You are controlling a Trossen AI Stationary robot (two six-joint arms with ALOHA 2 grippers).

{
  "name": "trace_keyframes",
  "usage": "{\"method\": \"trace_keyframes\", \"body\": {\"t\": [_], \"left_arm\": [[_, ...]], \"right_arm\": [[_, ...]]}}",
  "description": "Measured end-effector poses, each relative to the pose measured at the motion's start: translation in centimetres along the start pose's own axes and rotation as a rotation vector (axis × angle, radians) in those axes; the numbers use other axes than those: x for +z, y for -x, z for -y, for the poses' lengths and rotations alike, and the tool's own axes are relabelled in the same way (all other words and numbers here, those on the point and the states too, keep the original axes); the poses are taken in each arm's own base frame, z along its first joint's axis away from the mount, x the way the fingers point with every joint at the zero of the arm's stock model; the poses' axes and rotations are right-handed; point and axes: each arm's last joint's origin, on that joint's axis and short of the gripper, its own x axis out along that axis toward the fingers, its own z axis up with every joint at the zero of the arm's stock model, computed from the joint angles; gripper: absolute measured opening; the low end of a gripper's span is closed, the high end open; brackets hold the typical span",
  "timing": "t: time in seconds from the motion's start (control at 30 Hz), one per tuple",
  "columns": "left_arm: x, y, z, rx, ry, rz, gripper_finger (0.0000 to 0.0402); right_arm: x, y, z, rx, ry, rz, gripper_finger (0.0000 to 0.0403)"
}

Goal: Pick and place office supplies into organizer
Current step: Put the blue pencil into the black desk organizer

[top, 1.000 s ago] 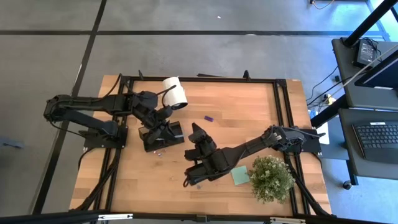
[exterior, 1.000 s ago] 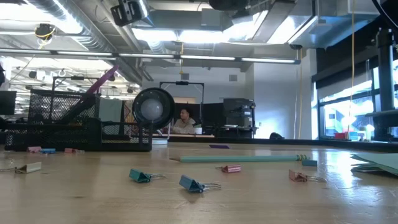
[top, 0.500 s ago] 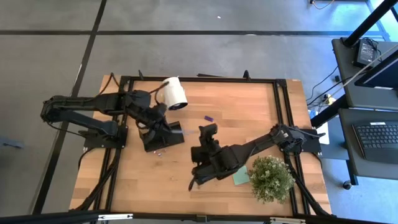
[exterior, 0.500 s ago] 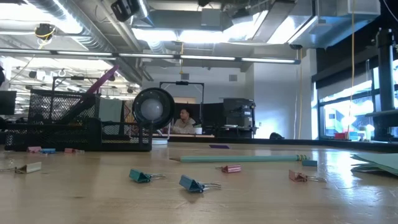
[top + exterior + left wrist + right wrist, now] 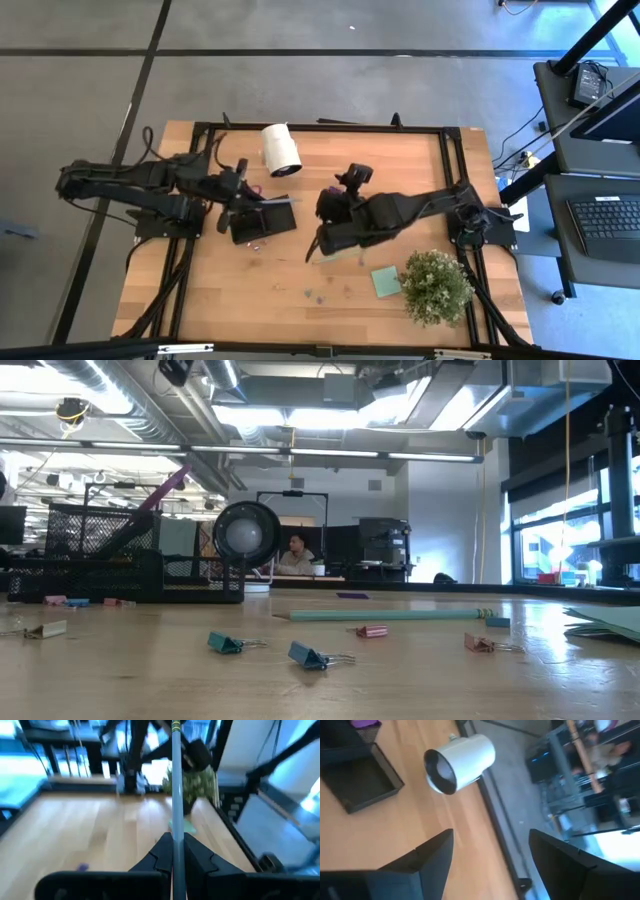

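Over the organizer (image 5: 262,222), your left gripper (image 5: 176,851) is pinching a pencil (image 5: 176,780); scissors (image 5: 170,488) are sitting inside already. Your right gripper (image 5: 487,852) is gaping empty, while clips (image 5: 228,644) and sticky-note pad (image 5: 386,282) are waiting.

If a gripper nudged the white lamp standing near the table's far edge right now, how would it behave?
The white lamp stands on its base on the wooden table, so it would probably slide or tip rather than roll. The right wrist view shows a hollow-looking end, so it is likely light. Nothing beside it looks set to stop it.
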Motion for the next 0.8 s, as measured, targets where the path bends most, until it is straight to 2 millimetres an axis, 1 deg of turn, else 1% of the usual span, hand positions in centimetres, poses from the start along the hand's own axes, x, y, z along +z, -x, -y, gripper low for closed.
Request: {"method": "trace_keyframes", "body": {"t": [0.13,0.27,0.37,0.47,0.7,0.8], "left_arm": [[-1.2,0.8,0.0,-0.018,-0.02,0.157,0.0015],[-2.2,1.3,0.1,-0.054,-0.026,0.288,0.0014],[-3.1,1.4,0.1,-0.06,-0.025,0.348,0.0014],[-4.2,1.3,0.0,-0.066,-0.02,0.392,0.0014],[-7.2,1.7,-0.2,-0.083,-0.007,0.514,0.0014],[-7.8,2.1,-0.2,-0.087,0.005,0.534,0.0014]], "right_arm": [[0.4,-0.5,1.3,0.055,-0.036,-0.005,0.0262],[1.2,-1.3,1.7,0.086,-0.038,0.019,0.0262],[1.7,-2.1,1.8,0.124,-0.042,0.038,0.0262],[1.9,-2.9,1.9,0.146,-0.034,0.025,0.0262],[2.2,-3.4,2.3,0.173,-0.061,0.035,0.0262],[2.6,-4.0,2.1,0.226,-0.059,0.064,0.0262]]}}
